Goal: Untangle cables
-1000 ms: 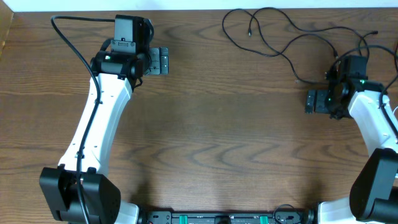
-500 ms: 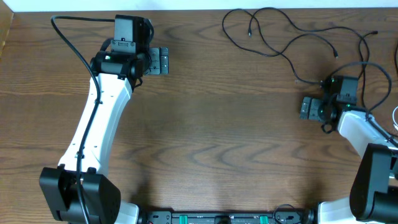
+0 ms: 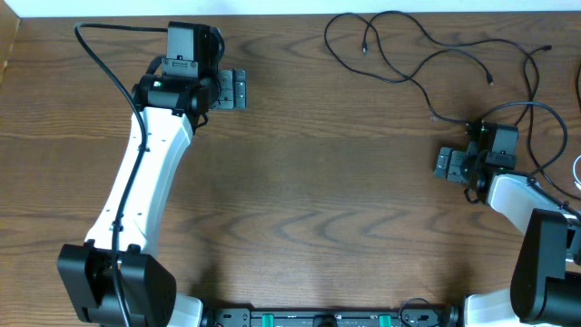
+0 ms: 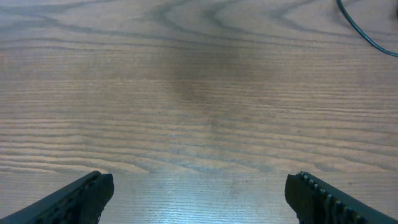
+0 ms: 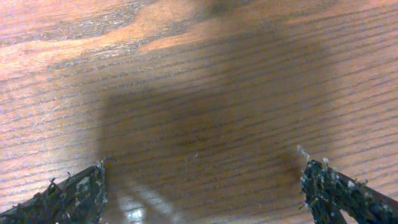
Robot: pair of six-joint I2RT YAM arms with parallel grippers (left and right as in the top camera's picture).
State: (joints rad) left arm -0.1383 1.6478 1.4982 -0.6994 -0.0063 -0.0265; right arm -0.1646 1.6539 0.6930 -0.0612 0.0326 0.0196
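**A:** Eyes on the far right corner of the tabletop (image 3: 318, 182): that's where the cables (image 3: 400, 80) are, thin black wires sprawled in loose loops, crossing each other, small plugs at the loose ends.

**B:** And nobody's got hold of them. The left claw (image 3: 238, 89) sits far over on the left side, jaws spread wide, nothing but wood grain between them in its wrist view.

**A:** One dark wire (image 4: 364, 32) does clip the top right corner of that view, well apart from the fingers.

**B:** Over to the right claw (image 3: 443, 163). It points left, away from the tangle, and it's spread wide too. Its own camera shows only bare wood and a shadow between the fingers.

**A:** What's in the way? One loop (image 3: 531, 104) curves close round the right arm (image 3: 513, 191) just behind the claw. Touching or not, I can't tell from above.

**B:** Also out there: a thick black cord (image 3: 100, 50) arching off the left arm (image 3: 145, 173), separate from the thin wires. And the mounting bar (image 3: 318, 319) along the near edge, with green bits on it.

**A:** Any lettering?

**B:** There's a pale mark on the left wrist housing (image 3: 186, 50), too small to read.
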